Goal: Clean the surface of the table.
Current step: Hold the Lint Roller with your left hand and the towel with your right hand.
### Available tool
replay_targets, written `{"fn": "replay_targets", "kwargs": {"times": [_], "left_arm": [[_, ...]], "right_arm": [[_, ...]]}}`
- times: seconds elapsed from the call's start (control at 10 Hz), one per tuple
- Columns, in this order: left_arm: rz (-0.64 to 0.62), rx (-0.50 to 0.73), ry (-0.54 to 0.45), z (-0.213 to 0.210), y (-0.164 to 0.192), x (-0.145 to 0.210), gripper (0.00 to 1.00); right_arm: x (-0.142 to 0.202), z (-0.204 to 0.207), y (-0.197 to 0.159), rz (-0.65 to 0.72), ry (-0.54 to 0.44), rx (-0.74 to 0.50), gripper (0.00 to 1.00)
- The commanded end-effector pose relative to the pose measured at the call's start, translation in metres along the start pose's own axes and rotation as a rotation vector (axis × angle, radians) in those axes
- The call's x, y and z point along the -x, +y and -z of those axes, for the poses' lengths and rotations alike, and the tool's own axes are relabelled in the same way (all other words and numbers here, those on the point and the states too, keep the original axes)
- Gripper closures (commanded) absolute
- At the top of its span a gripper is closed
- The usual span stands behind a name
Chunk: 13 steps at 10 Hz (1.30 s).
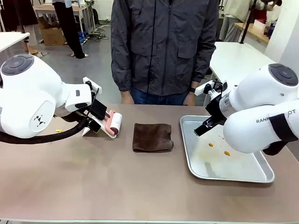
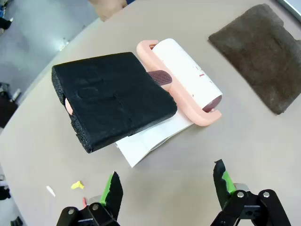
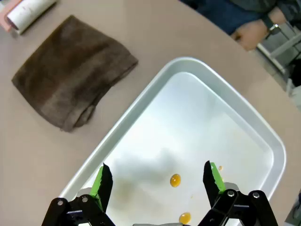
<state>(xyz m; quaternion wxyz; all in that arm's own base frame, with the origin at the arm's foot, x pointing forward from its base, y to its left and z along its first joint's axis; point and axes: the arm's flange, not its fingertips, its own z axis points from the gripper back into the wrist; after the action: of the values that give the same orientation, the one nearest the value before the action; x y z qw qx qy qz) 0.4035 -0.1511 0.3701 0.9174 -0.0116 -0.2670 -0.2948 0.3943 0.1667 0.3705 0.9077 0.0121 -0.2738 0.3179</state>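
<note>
Step, imo: picking a cleaning tool, nothing grabbed yet. L gripper (image 2: 167, 188) hovers wide open & empty near the black foam block (image 2: 113, 99) and pink lint roller (image 2: 188, 80). R gripper (image 3: 155, 181) is wide open & empty over the tray (image 3: 143, 101). Next prob needs L to close on a tool, then wipe the table (image 1: 93, 177), which lies btwn arms & person. Count: 1 block, 1 roller, 1 brown cloth (image 1: 153, 137), 1 tray, 2 orange drops (image 3: 175, 180), 3 scraps (image 2: 77, 185).
</note>
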Motion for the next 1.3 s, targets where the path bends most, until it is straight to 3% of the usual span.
{"fn": "replay_targets", "kwargs": {"times": [0.0,1.2], "left_arm": [[0.000,0.000,0.000,-0.0001,0.0000,0.0000,0.00],[0.000,0.000,0.000,-0.0001,0.0000,0.0000,0.00]], "right_arm": [[-0.0002,-0.0001,0.0000,0.000,-0.001,0.000,0.00],[-0.0002,-0.0001,0.0000,0.000,-0.001,0.000,0.00]]}}
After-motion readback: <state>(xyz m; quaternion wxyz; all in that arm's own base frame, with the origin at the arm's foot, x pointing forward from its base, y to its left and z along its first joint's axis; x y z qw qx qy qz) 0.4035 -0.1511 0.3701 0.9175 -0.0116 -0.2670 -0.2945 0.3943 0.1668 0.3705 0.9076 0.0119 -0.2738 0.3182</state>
